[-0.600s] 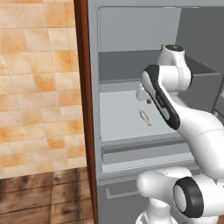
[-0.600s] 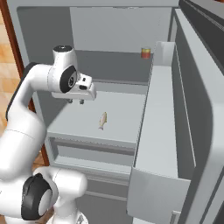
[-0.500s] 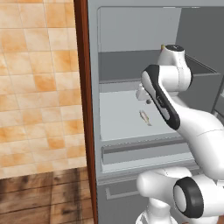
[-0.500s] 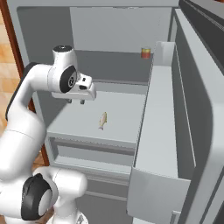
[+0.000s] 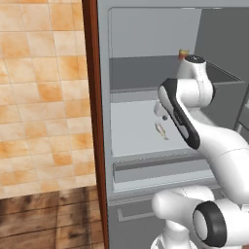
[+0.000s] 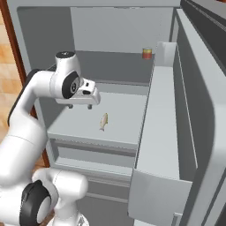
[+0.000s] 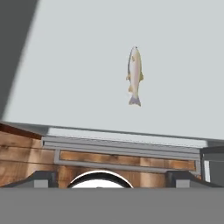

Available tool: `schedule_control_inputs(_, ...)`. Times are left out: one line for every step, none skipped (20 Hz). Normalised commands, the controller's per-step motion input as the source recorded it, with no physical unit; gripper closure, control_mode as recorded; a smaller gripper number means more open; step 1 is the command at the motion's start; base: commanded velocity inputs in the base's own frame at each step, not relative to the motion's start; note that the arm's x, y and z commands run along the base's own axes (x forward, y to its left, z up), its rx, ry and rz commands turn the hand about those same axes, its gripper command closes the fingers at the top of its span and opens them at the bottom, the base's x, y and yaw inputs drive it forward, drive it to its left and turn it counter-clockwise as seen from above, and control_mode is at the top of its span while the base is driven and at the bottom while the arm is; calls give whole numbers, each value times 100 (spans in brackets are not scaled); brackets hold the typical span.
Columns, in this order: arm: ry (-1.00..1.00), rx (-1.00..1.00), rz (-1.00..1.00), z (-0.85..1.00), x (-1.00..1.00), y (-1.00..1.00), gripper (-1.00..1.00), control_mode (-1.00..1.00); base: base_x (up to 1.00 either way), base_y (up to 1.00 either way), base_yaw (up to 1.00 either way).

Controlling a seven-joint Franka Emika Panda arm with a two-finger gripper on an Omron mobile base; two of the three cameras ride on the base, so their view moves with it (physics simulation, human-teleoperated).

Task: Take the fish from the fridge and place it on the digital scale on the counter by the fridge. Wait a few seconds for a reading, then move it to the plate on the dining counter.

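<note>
Flat even rendered light, sharp focus, soft shading inside the fridge (image 6: 110, 26), no glare

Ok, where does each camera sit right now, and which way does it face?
Left base view: behind the arm's left, facing the open fridge; arm at right, fish beyond.
Right base view: behind its right, same shelf and fish, open gripper above-left.
Hand view: looks down onto the fish.
All share the fish.

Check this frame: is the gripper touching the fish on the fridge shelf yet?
Apart. In the right base view the open gripper hangs above the shelf, with bare shelf between it and the fish.
</note>
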Motion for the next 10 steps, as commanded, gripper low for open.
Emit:
schedule_control_inputs(-10, -9, -1, -44, 0, -16, -100, -100, 0, 0, 0)
schedule_control_inputs(-12, -9, -1, -46, 0, -21, -100, -100, 0, 0, 0)
schedule_control_inputs(-12, -9, 0, -46, 0, -21, -100, -100, 0, 0, 0)
schedule_control_inputs(-14, -8, 0, -49, 0, -16, -100, -100, 0, 0, 0)
schedule_control_inputs(-17, -6, 0, -49, 0, -14, -100, -100, 0, 0, 0)
schedule_control_inputs(-17, -3, 0, -49, 0, -9, -100, -100, 0, 0, 0)
schedule_control_inputs(-20, -3, 0, -48, 0, -3, -100, -100, 0, 0, 0)
schedule_control_inputs(-20, -1, 0, -48, 0, -3, -100, -100, 0, 0, 0)
schedule_control_inputs(-17, 0, 0, -48, 0, -4, -100, -100, 0, 0, 0)
schedule_control_inputs(-16, 0, 0, -48, 0, -3, -100, -100, 0, 0, 0)
